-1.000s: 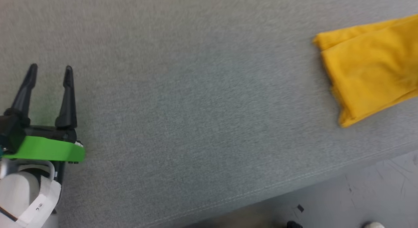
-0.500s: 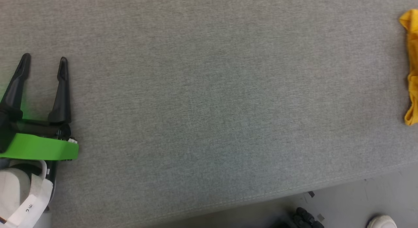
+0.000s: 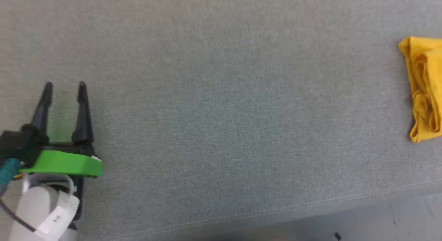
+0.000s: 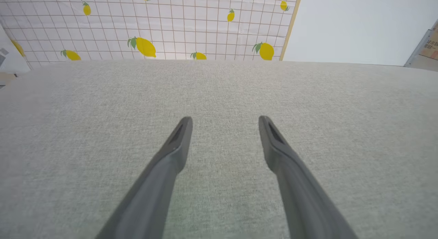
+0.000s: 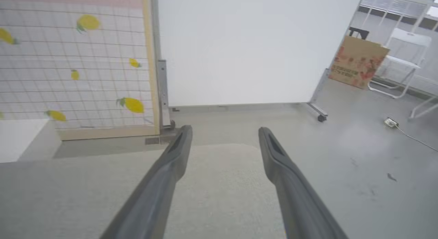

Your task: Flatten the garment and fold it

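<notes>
Head camera panned; the folded T-shirt (image 3: 424,96) has shifted and lies far right on the worktop (image 3: 221,113). Left gripper (image 3: 65,86) and right gripper (image 5: 224,130): jaws apart, empty. Fold looks finished.

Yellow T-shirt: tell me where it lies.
The T-shirt lies bunched on the grey table at the head view's right edge, far from the left pincer.

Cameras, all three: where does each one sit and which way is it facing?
Head view: from the head, down at the grey surface; garment far right, left gripper lower left.
Left wrist view: along its open fingers, across the surface to a lemon-print screen.
Right wrist view: along the open right gripper, toward that same screen.
</notes>
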Robot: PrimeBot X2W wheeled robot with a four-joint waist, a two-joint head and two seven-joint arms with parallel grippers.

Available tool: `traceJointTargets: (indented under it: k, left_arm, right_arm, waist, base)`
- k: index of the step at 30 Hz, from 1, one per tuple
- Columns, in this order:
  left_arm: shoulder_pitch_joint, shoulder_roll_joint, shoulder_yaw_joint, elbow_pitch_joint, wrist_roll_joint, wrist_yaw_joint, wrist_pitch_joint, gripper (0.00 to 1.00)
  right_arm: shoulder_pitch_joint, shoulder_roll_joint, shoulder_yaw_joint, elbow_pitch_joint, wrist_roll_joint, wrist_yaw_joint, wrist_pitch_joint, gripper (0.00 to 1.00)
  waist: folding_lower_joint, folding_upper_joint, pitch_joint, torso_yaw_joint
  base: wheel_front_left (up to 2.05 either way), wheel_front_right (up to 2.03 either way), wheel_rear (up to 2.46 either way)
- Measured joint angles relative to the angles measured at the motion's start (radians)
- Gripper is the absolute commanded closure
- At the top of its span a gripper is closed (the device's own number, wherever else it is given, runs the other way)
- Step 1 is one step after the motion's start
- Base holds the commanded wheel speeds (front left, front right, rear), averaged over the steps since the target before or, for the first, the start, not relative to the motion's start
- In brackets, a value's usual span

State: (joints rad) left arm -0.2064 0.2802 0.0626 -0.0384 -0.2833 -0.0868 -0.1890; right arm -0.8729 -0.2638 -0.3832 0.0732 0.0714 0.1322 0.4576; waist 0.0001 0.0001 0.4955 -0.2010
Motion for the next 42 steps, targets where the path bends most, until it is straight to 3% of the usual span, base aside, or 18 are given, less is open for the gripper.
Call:
traceJointTargets:
  k: [4, 12, 19, 29, 42]
  left_arm:
    - [0.001, -0.041, -0.003, 0.058, -0.016, 0.016, -0.024, 0.0]
    - [0.039, -0.094, 0.01, 0.124, -0.025, 0.062, -0.049, 0.0]
    - [0.064, -0.118, 0.006, 0.138, -0.025, 0.082, -0.055, 0.0]
    - [0.077, -0.144, -0.04, 0.177, -0.012, 0.101, -0.055, 0.0]
    - [0.1, -0.144, -0.084, 0.252, -0.004, 0.086, -0.053, 0.0]
  right_arm:
    - [0.029, 0.04, 0.138, -0.032, 0.061, 0.0, -0.133, 0.0]
    - [0.203, 0.193, 0.256, -0.017, 0.079, 0.0, -0.434, 0.0]
    - [0.395, 0.21, 0.289, 0.04, 0.16, 0.0, -0.635, 0.0]
    - [0.635, 0.213, 0.323, 0.114, 0.192, 0.0, -0.706, 0.0]
    - [0.747, 0.213, 0.345, 0.156, 0.114, 0.0, -0.709, 0.0]
  waist:
    - [-0.0002, 0.0, -0.09, 0.017]
    - [-0.0002, -0.0001, -0.26, 0.054]
    - [-0.0002, 0.0, -0.376, 0.087]
    - [-0.0002, -0.0001, -0.459, 0.15]
    - [-0.0002, 0.0, -0.483, 0.157]
  base:
    - [0.0, 0.0, 0.0]
    - [0.0, 0.0, 0.0]
    - [0.0, 0.0, 0.0]
    - [0.0, 0.0, 0.0]
    - [0.0, 0.0, 0.0]
